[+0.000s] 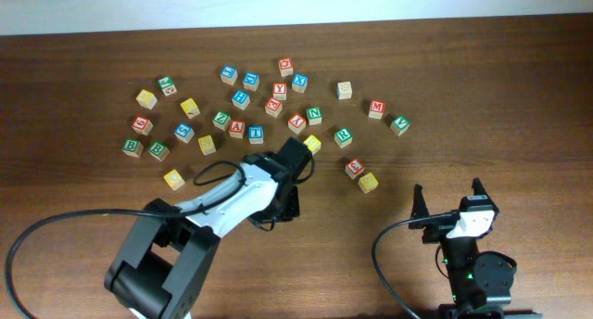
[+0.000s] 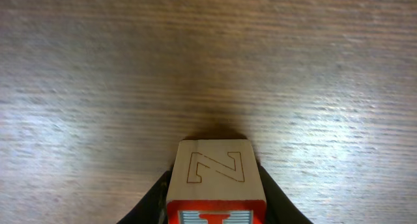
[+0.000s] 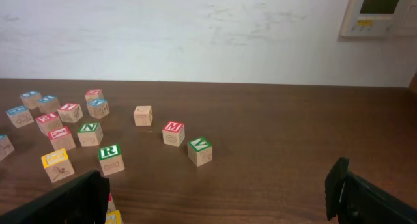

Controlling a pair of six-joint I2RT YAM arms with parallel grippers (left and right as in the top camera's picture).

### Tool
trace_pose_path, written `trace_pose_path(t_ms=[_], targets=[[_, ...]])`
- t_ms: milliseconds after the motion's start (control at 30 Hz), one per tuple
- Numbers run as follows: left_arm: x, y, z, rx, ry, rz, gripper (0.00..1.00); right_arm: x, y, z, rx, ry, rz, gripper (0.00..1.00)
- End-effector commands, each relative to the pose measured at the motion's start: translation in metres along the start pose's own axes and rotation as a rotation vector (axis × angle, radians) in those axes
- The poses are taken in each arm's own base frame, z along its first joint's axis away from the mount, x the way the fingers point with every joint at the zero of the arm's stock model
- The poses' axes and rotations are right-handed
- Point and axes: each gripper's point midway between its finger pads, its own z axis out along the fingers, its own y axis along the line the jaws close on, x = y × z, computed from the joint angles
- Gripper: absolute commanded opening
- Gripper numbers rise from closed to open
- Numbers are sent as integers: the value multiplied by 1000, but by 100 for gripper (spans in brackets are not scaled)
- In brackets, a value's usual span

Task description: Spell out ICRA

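By the counter's (image 1: 537, 87) near edge, toward its right corner, the right hand (image 1: 449, 200) stands spread wide, empty. Farther in, the left hand (image 1: 298, 159) is clamped on the I cube (image 2: 215, 178), with bare counter nearward of it, likely room for the word. Just beyond, toward the far right corner, sits the green R cube (image 1: 343, 135), nearer the left hand than the right.

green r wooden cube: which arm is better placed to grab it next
Right, probably. The right gripper is open and empty, and the green R wooden cube shows ahead in its wrist view. The left gripper is nearer in the overhead view but shut on a red-faced wooden cube.
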Motion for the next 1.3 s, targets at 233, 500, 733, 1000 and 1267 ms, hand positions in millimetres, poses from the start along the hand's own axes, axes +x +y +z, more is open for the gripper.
trace_pose_path(t_ms=[233,500,733,1000,1267], targets=[[-7,5,3,-11,-3,156,27,2,3,0,-16,5,11,98],[-5,1,3,15,13,98,31,2,3,0,-16,5,11,98],[-7,1,1,13,7,98,98,2,3,0,-16,5,11,98],[-33,-16,-63,18,-13,96,99,2,3,0,-16,5,11,98],[-99,96,-178,16,-37,-304,99,2,3,0,-16,5,11,98]])
